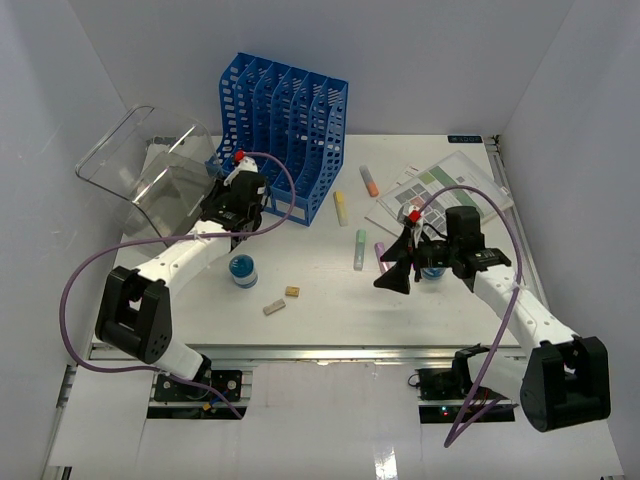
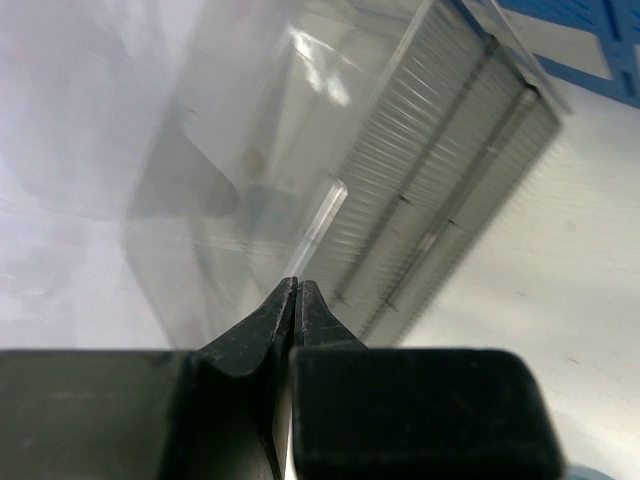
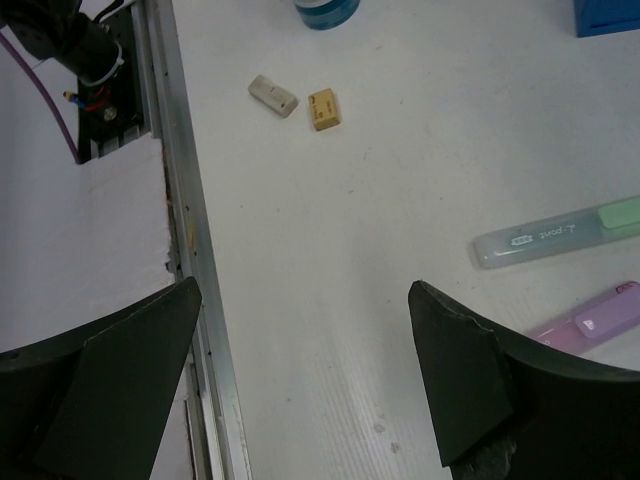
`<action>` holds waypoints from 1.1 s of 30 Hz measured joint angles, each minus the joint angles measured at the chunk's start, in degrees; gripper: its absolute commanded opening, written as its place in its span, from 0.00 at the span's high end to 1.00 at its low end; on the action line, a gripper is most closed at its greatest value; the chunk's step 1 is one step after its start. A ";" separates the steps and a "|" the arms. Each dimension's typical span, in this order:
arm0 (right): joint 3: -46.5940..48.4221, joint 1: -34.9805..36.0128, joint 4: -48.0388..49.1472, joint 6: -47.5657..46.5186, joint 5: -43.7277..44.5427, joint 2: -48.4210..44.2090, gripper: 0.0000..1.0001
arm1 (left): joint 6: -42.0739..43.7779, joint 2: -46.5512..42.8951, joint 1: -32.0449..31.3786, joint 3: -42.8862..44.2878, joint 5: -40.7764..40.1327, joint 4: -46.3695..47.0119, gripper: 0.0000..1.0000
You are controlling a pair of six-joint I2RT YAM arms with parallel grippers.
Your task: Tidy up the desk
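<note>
**Top view.** White walls enclose the desk [image 1: 320, 315], a white tabletop filling mid-frame, with its metal rail [image 1: 330, 352] along the 6 o'clock edge. A blue file rack [image 1: 285, 125] stands at 12 o'clock. At 10 o'clock a clear plastic bin [image 1: 140, 180] sits tilted, its outline hard to trace against the wall. The left gripper [image 1: 215, 195] meets the bin's 3 o'clock side, and the wrist hides its fingertips. Near centre lie a blue-lidded jar [image 1: 242, 271], a tan eraser [image 1: 292, 291] and a white eraser [image 1: 274, 307]. Toward 1 o'clock lie an orange highlighter [image 1: 369, 181], a yellow highlighter [image 1: 340, 207] and a green highlighter [image 1: 359, 249]. A purple highlighter [image 1: 380, 247] is partly covered by the right gripper [image 1: 400, 262]. A printed sheet [image 1: 445, 180] lies at 2 o'clock.

**Left wrist view.** The left gripper [image 2: 297, 288] is clenched, and a thin clear edge of the bin [image 2: 250, 150] runs into its tips. Reflections blur the bin's walls. The desk [image 2: 570, 260] shows at 3 o'clock, and the rack [image 2: 600, 40] is cut off at 1 o'clock.

**Right wrist view.** The right gripper [image 3: 303, 300] hangs over bare desk [image 3: 350, 230], its jaws spread wide and grasping nothing. At 11 o'clock lie the white eraser [image 3: 273, 95] and the tan eraser [image 3: 324, 108]. The jar [image 3: 325, 12] is cropped at 12 o'clock. At 3 o'clock the green highlighter [image 3: 560, 235] and the purple highlighter [image 3: 590, 315] run off-frame. The rail [image 3: 190, 200] crosses at 9 o'clock.
</note>
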 measured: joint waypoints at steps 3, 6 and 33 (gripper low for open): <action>2.99 2.40 -1.92 -1.77 -0.07 3.15 0.10 | -6.92 0.02 -0.29 2.28 2.90 -7.49 1.00; 5.55 4.03 -2.99 -3.11 -0.06 5.01 0.10 | -14.53 0.00 -0.32 6.02 7.24 -14.89 1.00; 9.57 10.31 -2.58 -6.68 1.83 12.95 0.06 | -15.23 -3.52 -0.36 5.22 9.02 -22.79 0.37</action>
